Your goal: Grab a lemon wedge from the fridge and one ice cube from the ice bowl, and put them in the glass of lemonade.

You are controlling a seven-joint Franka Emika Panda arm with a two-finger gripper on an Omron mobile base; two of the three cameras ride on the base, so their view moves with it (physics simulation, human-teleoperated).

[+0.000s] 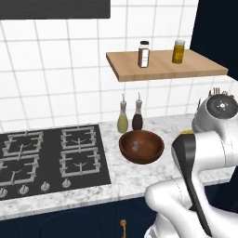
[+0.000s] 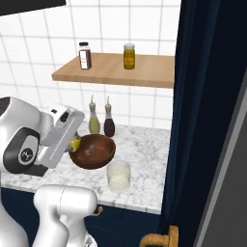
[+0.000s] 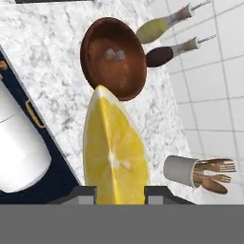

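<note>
The lemon wedge (image 3: 114,152) is bright yellow, shaped like a fat crescent, with pale lines running out from a small white spot near its middle. In the hand view it looks very big because it sits right at the camera. Its long side runs away from the gripper (image 3: 116,193), and its pointed end reaches out toward the ice bowl (image 3: 102,71). The two dark fingers are closed snug on the wedge, one on each side of its near end.

In the right base view, a bit of the yellow wedge (image 2: 75,143) peeks out under the hand, just beside the left rim of the ice bowl (image 2: 103,157), up above the counter (image 2: 144,149).

The ice bowl is round, dark reddish-brown wood. It sits near the middle of the marble counter, between the front edge and the back wall. Small pale ice cubes (image 3: 116,55) lie in its bottom.

The glass of lemonade (image 2: 118,176) stands close to the front edge of the counter, just in front of the bowl. It is short and clear with pale liquid inside.

Two slim bottles (image 2: 101,121) stand behind the bowl by the tiled wall. A white utensil holder (image 3: 181,170) with wooden spoons stands near the back of the counter.
</note>
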